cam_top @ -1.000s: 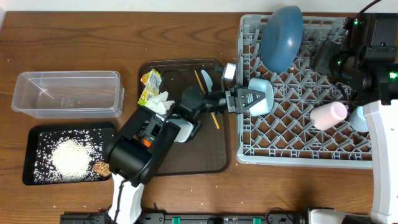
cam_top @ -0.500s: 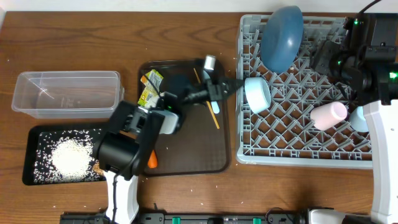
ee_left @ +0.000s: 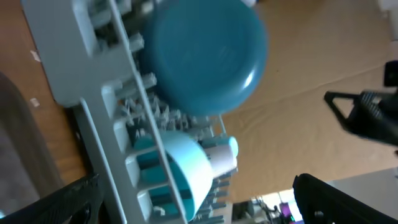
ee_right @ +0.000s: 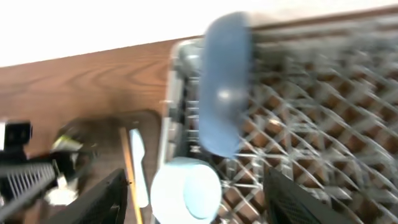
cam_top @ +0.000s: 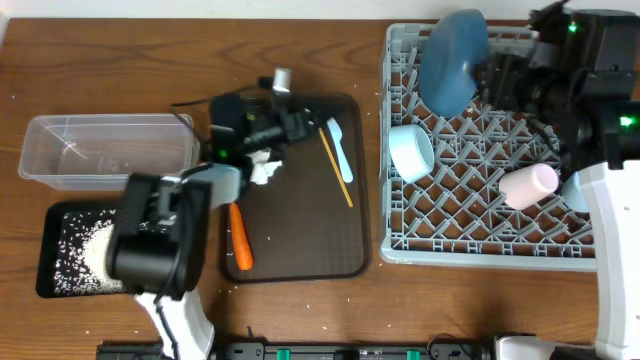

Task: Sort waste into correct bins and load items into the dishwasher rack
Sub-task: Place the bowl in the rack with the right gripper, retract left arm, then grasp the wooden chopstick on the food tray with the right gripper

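Note:
The grey dishwasher rack holds the upright dark blue plate, the white bowl on its side, the pink cup and the light blue cup. The left wrist view shows the rack, plate and bowl. My left gripper is open and empty over the brown tray, next to the white tissue. The carrot, light blue utensil and single chopstick lie on that tray. My right gripper is open beside the plate. The wrapper is hidden.
The clear box stands at the left. The black tray in front of it holds white grains and is partly covered by my left arm. The dark brown serving tray lies between the bins and the rack.
My left gripper has let go of the white bowl in the rack and swung back left over the brown tray. The carrot has come into view. My right gripper has edged toward the plate.

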